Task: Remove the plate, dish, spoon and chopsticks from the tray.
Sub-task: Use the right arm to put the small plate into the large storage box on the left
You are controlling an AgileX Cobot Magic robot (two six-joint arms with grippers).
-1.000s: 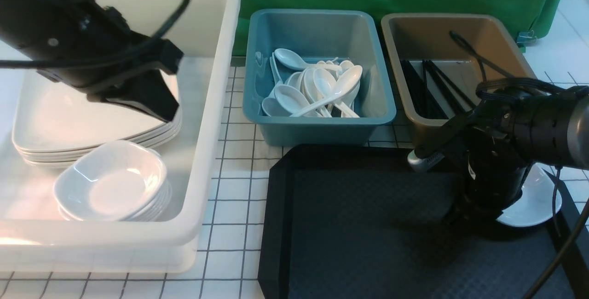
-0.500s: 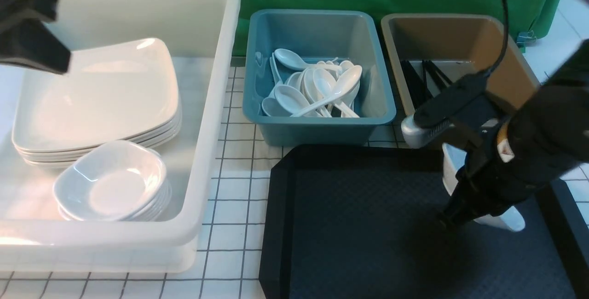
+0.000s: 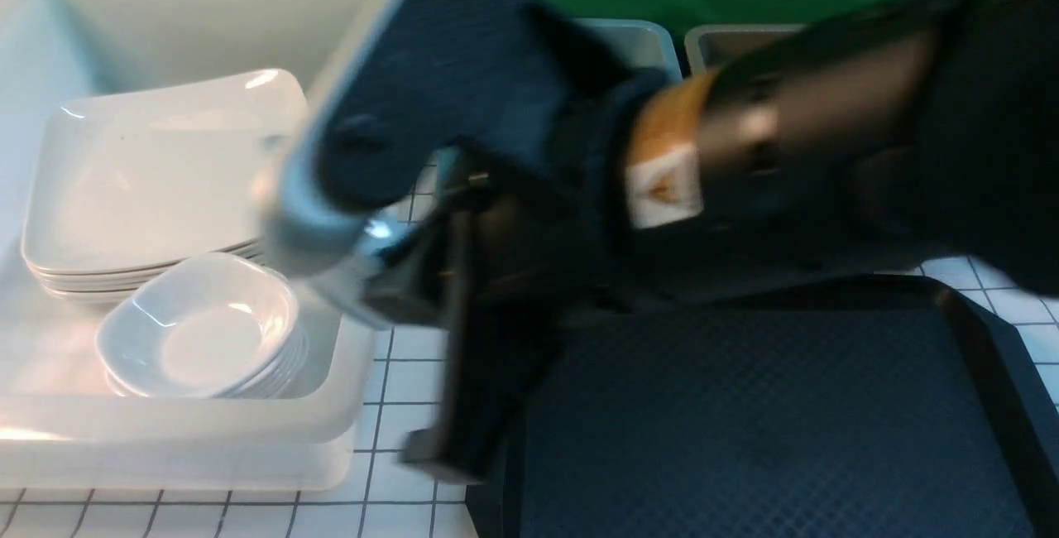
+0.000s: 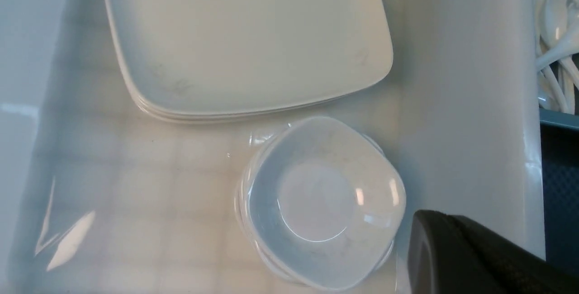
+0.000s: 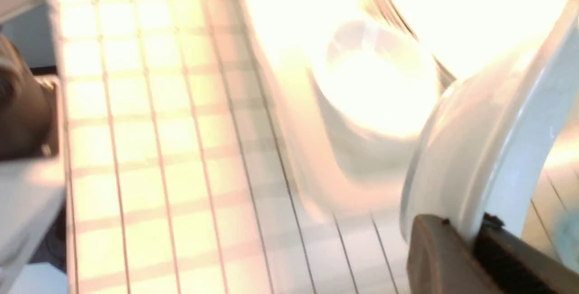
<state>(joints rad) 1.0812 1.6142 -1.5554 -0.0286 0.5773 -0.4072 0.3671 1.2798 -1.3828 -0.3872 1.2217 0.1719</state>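
Observation:
My right gripper (image 5: 470,230) is shut on the rim of the small white dish (image 5: 479,149), which it holds on edge in the air. The right arm (image 3: 703,157) reaches blurred across the front view toward the white bin (image 3: 356,405). The black tray (image 3: 745,405) shows only bare surface. In the bin lie stacked white plates (image 3: 165,165) and stacked small dishes (image 3: 198,327). My left gripper (image 4: 423,226) hangs shut and empty above the bin, beside the dish stack (image 4: 321,199). White spoons (image 4: 554,27) lie in the blue bin. The chopsticks are hidden.
The right arm covers most of the blue bin (image 3: 654,41) and the brown bin (image 3: 711,37) at the back. White gridded tabletop (image 3: 405,381) shows between the white bin and the tray. A green backdrop stands behind.
The right arm has lifted the dish off the tray's right side and swung it left toward the white bin. The left arm has gone out of the front view.

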